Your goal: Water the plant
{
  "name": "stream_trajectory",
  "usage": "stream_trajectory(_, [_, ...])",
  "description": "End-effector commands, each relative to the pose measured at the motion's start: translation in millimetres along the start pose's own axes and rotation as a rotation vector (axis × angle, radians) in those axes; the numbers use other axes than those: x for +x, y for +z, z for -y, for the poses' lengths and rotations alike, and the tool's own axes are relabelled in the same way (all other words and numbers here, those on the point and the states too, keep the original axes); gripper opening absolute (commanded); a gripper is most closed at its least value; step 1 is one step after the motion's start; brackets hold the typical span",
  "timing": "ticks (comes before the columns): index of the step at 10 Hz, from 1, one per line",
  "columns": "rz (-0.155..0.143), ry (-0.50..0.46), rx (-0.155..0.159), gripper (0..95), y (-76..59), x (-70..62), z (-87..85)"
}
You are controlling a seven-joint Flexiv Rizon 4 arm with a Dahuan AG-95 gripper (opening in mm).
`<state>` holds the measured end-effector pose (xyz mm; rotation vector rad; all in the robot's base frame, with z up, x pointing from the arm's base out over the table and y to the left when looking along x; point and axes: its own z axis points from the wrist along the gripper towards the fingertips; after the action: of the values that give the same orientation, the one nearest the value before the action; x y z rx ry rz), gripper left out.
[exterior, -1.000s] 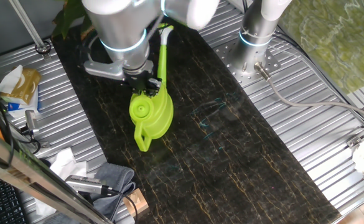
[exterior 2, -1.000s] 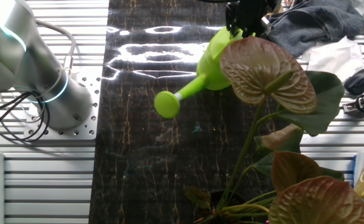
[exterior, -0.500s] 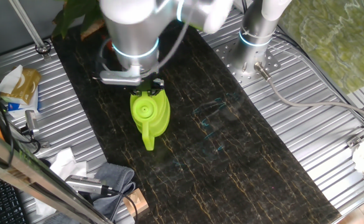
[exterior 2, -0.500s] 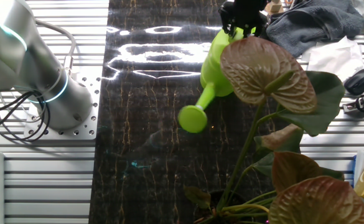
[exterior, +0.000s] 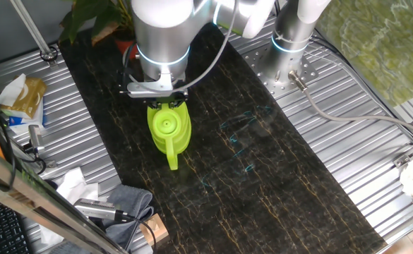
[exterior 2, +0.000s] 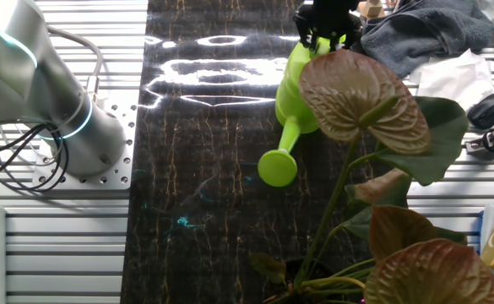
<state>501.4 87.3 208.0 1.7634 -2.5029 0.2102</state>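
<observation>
Table: dark marbled mat down the middle, ribbed metal on both sides. Arm hangs over the far end of the mat.

Plant sits at that far end, in an orange-red pot mostly hidden behind the arm in one fixed view. In the other fixed view its broad reddish and dark green leaves fill the near right corner.

Watering can is lime green, held up off the mat with its spout running toward the plant and the rose tipped low. Rose is short of the pot, over bare mat beside the stem.

Claw is clamped on the can at the handle end. Fingers are largely hidden by the wrist and by a leaf, so the exact grip looks like a pinch on the handle, but I can't confirm it.

Progress, as I judge it: pickup done, can aimed and partly tilted. Left: bring the rose over the pot, pour, set the can back.

Around: second arm base beside the mat, grey cloth, crumpled tissue, snack packets along the table edge, all off the path.

In the way: the big reddish leaf hides part of the can in one fixed view. The spout has to pass beside it to reach the soil.
</observation>
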Motion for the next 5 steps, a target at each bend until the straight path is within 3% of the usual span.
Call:
stream_trajectory(1, [0.001, -0.026, 0.001, 0.0, -0.3, 0.0, 0.2])
stream_trajectory(5, [0.025, 0.013, -0.011, 0.0, -0.3, 0.0, 0.2])
